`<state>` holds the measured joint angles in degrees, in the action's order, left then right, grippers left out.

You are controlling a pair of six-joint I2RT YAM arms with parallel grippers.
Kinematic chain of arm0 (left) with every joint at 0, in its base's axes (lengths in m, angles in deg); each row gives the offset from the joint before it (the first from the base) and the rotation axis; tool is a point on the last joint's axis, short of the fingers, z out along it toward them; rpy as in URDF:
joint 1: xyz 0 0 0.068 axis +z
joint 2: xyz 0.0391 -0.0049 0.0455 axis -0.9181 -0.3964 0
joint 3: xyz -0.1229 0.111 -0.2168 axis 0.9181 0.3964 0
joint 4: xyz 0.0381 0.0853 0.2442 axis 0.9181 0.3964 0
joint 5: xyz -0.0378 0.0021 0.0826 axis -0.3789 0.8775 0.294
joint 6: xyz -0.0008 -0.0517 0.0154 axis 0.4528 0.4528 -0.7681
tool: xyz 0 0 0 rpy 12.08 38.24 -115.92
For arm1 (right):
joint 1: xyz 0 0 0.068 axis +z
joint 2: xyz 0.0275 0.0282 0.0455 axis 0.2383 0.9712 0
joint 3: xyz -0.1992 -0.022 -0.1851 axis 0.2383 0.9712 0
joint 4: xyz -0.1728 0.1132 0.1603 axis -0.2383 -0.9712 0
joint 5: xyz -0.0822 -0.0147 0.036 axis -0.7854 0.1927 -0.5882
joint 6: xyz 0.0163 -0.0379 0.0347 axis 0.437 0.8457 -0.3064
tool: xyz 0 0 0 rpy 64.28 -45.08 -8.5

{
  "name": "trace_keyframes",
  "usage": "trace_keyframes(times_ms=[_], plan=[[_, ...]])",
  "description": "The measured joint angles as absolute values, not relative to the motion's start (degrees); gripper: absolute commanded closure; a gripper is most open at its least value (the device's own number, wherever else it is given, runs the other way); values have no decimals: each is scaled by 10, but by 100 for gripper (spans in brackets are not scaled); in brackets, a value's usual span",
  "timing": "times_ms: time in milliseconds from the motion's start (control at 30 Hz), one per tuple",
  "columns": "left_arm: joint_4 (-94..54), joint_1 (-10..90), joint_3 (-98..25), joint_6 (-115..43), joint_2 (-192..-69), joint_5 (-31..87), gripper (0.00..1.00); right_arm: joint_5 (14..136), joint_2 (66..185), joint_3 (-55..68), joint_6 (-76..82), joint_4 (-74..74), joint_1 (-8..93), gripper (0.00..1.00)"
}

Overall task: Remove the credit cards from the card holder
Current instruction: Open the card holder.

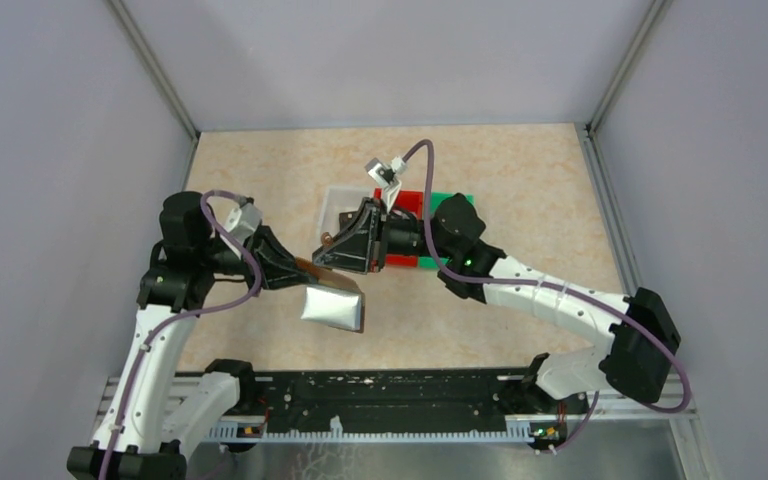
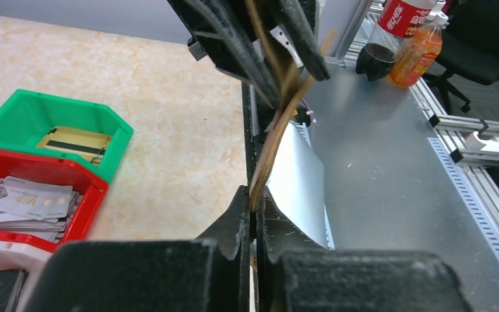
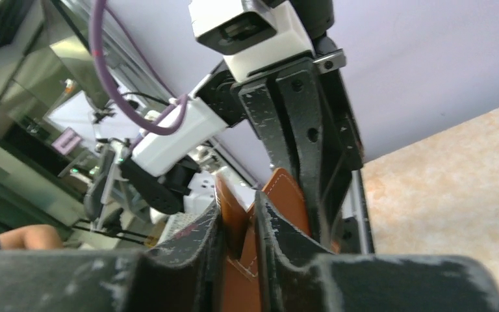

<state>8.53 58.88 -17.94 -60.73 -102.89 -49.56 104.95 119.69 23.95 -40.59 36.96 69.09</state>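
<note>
The card holder [image 1: 328, 264] is held above the bench [image 1: 520, 180], between the two arms. The left tool [image 2: 253, 218] is clamped tight on its brown edge, and the right tool [image 3: 239, 227] is pinched narrowly on the other flap. Clear sleeves [image 1: 332, 308] are seen hanging below. Silvery credit cards [image 2: 29, 201] are lying in the red bin [image 2: 52, 170].

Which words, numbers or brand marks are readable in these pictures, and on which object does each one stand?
"VIP": on the top silvery card in the red bin, left wrist view.
White characters on the red label of the bottle: too blurred to read.
Gold card in the green bin: no readable text.
Top and right wrist views: none.
</note>
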Motion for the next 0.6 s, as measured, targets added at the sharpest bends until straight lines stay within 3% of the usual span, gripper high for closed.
trace_keyframes(times_ms=[133, 267, 400, 600], plan=[[86, 589, -180, -588, -1030, -498, 100, 1028, 1195, 237, -391, 338, 680, 40], [53, 589, -182, -500, -1042, -496, 100, 1003, 1166, 257, -378, 298, 649, 24], [-40, 589, -182, -355, -1058, -491, 100, 985, 1070, 321, -362, 264, 605, 20], [-171, 589, -183, -177, -1076, -472, 100, 978, 936, 395, -329, 235, 594, 25]])
